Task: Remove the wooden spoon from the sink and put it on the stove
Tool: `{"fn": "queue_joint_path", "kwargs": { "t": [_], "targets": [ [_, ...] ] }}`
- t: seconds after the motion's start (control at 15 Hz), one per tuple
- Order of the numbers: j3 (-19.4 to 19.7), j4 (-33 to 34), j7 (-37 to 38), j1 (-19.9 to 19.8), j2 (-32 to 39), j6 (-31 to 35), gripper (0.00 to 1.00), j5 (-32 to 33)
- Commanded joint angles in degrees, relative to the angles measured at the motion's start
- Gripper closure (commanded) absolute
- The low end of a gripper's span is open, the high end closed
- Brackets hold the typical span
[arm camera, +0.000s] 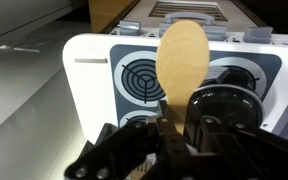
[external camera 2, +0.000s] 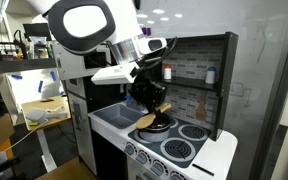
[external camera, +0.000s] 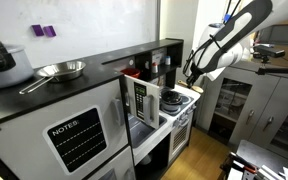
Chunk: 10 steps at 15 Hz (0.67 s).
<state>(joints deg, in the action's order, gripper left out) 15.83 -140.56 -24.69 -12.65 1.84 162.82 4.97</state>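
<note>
hand: the gripper (arm camera: 174, 138) is closed narrow on the handle of the wooden spoon (arm camera: 184, 58); in the wrist view the bowl sticks out ahead of the fingers.
spoon's place: in the air, out of the sink (external camera 2: 112, 118), above the stove (arm camera: 92, 95) and its ringed burners (arm camera: 139, 82); not resting on it yet, as far as i can judge.
risk, drop: the hold looks to be on a thin handle, so the spoon could swivel in the grip, or bounce off the small white top if let go from a height.
risk, placement: the cooktop is small; released too near an edge, the spoon may roll to the floor or back into the sink.
risk, contact: coming down too far would press the fingers into the toy stove.
in the way: a dark back wall with a shelf (external camera 2: 199, 70) stands close behind the burners and limits reach.
around: a white microwave (external camera: 144, 100) is built into the toy kitchen; a steel pan (external camera: 60, 70) sits on the counter, well apart.
</note>
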Motion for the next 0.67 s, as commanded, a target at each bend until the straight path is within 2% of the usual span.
{"fn": "queue_joint_path", "kwargs": {
  "t": [0.0, 0.6],
  "targets": [
    [-0.52, 3.65, -4.93, -0.5, 4.16, 0.27, 0.95, -5.14],
    [-1.62, 11.99, -11.98, -3.55, 13.46, -0.58, 0.95, -13.81]
  ]
}}
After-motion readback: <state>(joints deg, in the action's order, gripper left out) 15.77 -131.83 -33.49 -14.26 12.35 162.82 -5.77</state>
